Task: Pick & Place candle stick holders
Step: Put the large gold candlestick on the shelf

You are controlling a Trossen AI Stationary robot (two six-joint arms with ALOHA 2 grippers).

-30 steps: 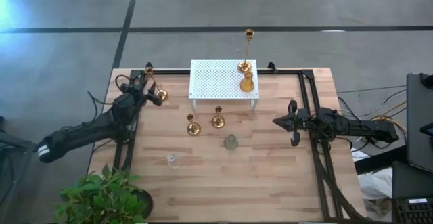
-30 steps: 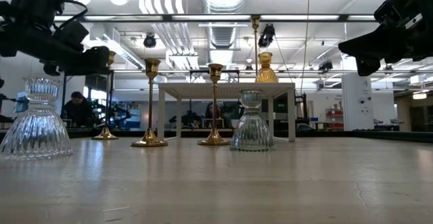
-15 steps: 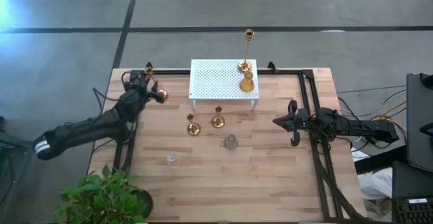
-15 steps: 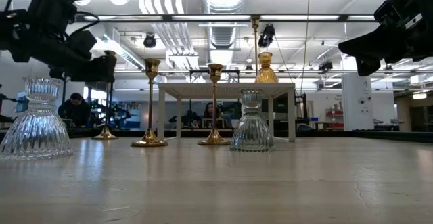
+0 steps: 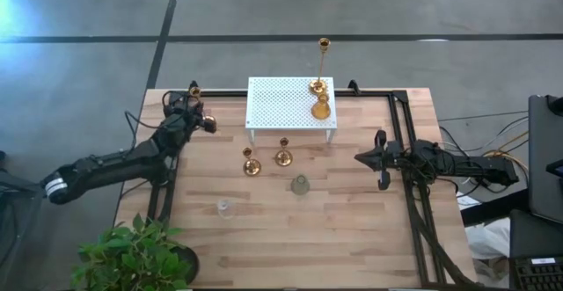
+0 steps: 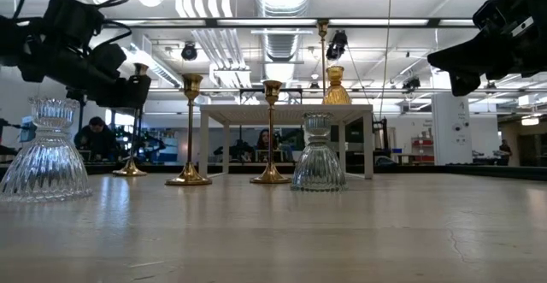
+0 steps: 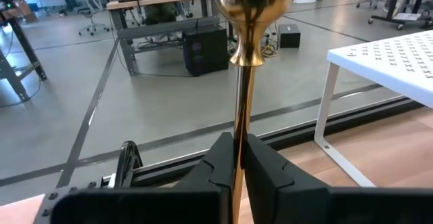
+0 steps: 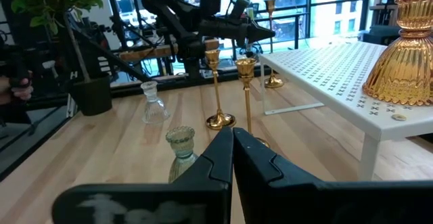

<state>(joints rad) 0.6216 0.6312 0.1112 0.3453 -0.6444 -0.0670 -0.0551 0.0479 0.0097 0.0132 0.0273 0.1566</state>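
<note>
Table: pale wooden butcher-block top (image 5: 352, 229) with a black metal frame along its edges; a leafy green potted plant (image 5: 132, 254) sits at its 7 o'clock corner.
Stand: white perforated metal stand (image 5: 281, 105) on thin white legs, at 12 o'clock on the table; the right wrist view shows the cross-shaped holes in its flat top.
Left arm: dark, reaching in from 8 o'clock to the 10 o'clock corner; the left gripper (image 7: 239, 158) has its two dark fingers pressed onto the thin stem of a tall brass candlestick with a round base (image 7: 247, 61).
Left wrist only: that view alone shows the pinch, with the polished bulb-shaped cup of the stick rising above the fingers; from overhead the cup shows at the gripper's tip, and the round base just beside the fingers.
Low view only: the gripped stick's round base (image 6: 130, 170) appears tilted near the tabletop; I cannot tell whether it touches.
Right arm: dark, waiting at 3 o'clock, the right gripper (image 8: 232, 147) pressed together on nothing.
Second tall stick: thin brass candlestick (image 5: 322, 62) standing upright on the stand's 1 o'clock corner.
Amber holder: ribbed amber glass holder (image 8: 404, 48), bell-shaped, on the stand just beside that stick.
Short sticks: two short brass candlesticks (image 5: 252, 163) and (image 5: 283, 154), side by side on the wood just in front of the stand.
Grey-green holder: small ribbed grey-green glass holder (image 5: 301, 185), near the table's centre at 5 o'clock of the short sticks.
Clear holder: small fluted clear glass holder (image 5: 225, 207), at 7 o'clock of the centre, well apart from the rest.
</note>
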